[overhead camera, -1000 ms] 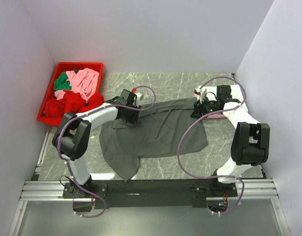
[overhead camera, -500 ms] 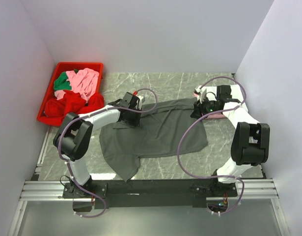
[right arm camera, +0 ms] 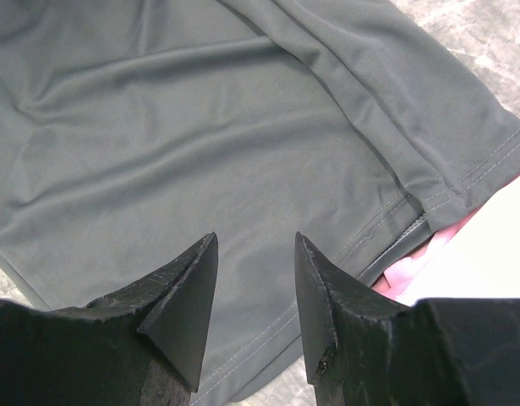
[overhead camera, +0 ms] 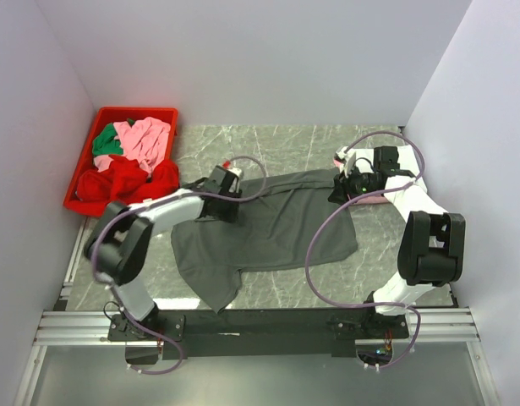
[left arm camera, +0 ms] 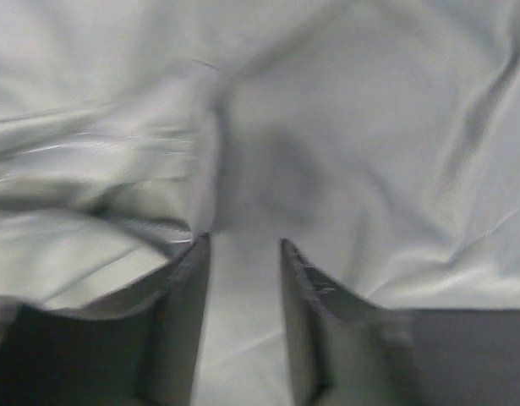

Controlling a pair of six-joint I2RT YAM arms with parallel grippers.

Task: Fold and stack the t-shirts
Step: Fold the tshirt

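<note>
A large dark grey t-shirt [overhead camera: 272, 228] lies spread and rumpled on the marble table. My left gripper [overhead camera: 217, 201] is low over its upper left part. In the left wrist view the left gripper [left arm camera: 243, 244] has its jaws apart, with blurred grey cloth [left arm camera: 344, 127] close beneath and between them. My right gripper [overhead camera: 342, 188] hovers at the shirt's upper right corner. In the right wrist view the right gripper [right arm camera: 256, 238] is open above the stitched hem [right arm camera: 386, 228], holding nothing. Pink cloth [right arm camera: 412, 272] peeks out from under that hem.
A red bin [overhead camera: 134, 110] at the back left holds pink [overhead camera: 145, 139], green [overhead camera: 106, 144] and red [overhead camera: 116, 178] shirts. Pink and white cloth [overhead camera: 371, 200] lies under the right arm. White walls close in the left, back and right sides.
The left arm's wrist has shifted slightly left and nearer along the grey shirt's upper left edge, and its elbow has swung left. The right arm has not moved.
</note>
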